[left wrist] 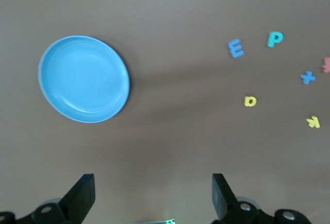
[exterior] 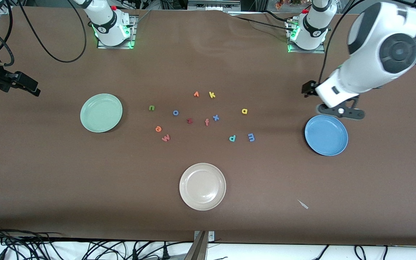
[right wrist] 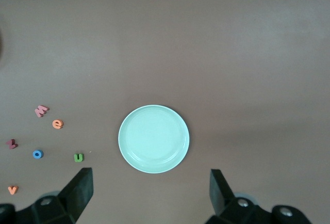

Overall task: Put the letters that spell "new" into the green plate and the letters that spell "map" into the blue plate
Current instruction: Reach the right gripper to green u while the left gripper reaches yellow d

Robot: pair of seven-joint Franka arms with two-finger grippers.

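Note:
The green plate [exterior: 101,112] [right wrist: 153,138] lies toward the right arm's end, the blue plate [exterior: 326,135] [left wrist: 84,78] toward the left arm's end. Between them lie the olive "n" [exterior: 151,107] [right wrist: 78,157], orange "e" [exterior: 158,128] [right wrist: 58,124], pinkish "w" [exterior: 165,137] [right wrist: 41,111], blue "m" [exterior: 251,137] [left wrist: 235,48], yellow "a" [exterior: 244,111] [left wrist: 250,100] and teal "p" [exterior: 232,138] [left wrist: 275,39]. My left gripper [exterior: 341,112] [left wrist: 153,193] hangs open beside the blue plate's rim, holding nothing. My right gripper [exterior: 24,83] [right wrist: 151,190] is open and holds nothing, up in the air beside the green plate.
A cream plate [exterior: 202,186] sits nearest the front camera. Other letters lie among the task's ones: orange "v" [exterior: 196,94], yellow "k" [exterior: 212,95], blue "o" [exterior: 175,112], dark red "z" [exterior: 189,121], an "f" [exterior: 207,122], blue "x" [exterior: 215,117]. A small white scrap [exterior: 303,204] lies near the front edge.

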